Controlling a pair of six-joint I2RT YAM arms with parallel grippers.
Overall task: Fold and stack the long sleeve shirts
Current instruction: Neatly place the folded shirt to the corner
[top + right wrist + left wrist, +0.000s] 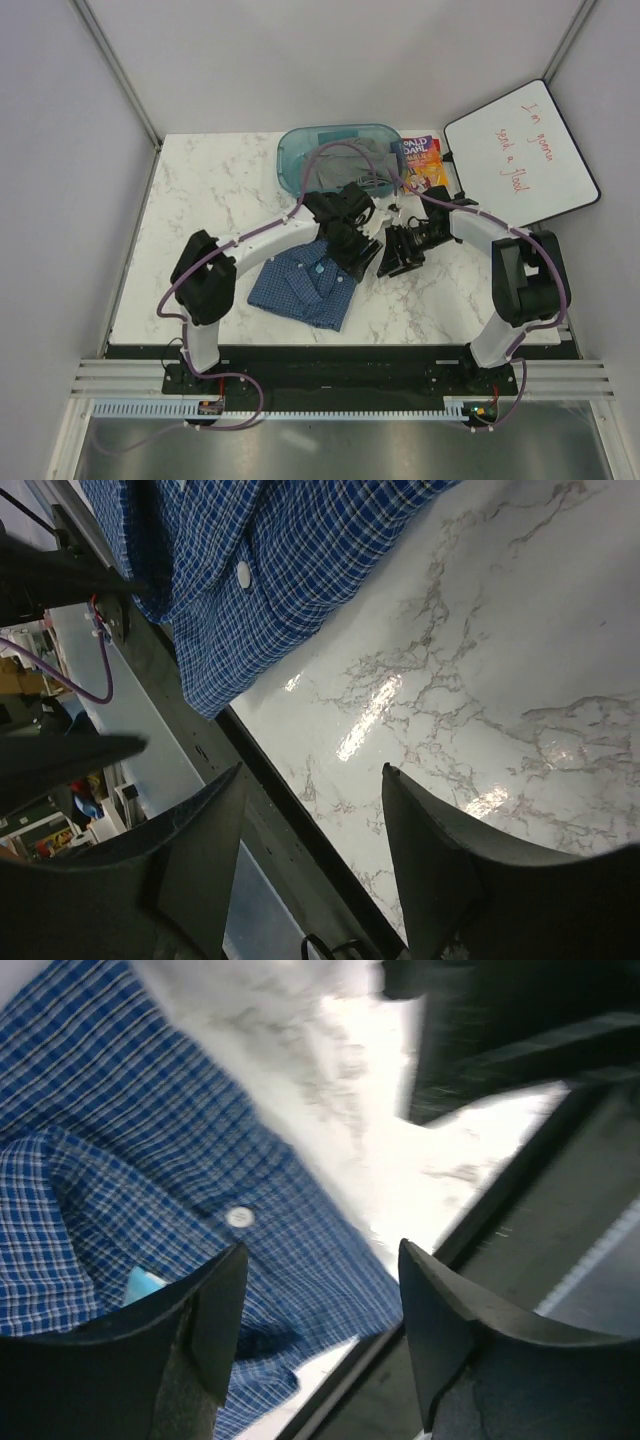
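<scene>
Observe the blue checked shirt [300, 285]: it lies only partly folded near the front edge of the table [200, 200]. The left gripper [322, 1250] and right gripper [312, 770] stand apart, holding nothing. Judge folding still under way and stacking not yet done.

2 black-and-white arms [205, 285], purple cables [262, 231]

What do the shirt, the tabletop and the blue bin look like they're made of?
Shirt: thin woven cloth, probably cotton, matte; fine check weave, soft folds.
Tabletop: glossy white with grey veins; marble or laminate imitation, cannot tell.
Bin: translucent blue plastic, apparently; contents show through.
</scene>
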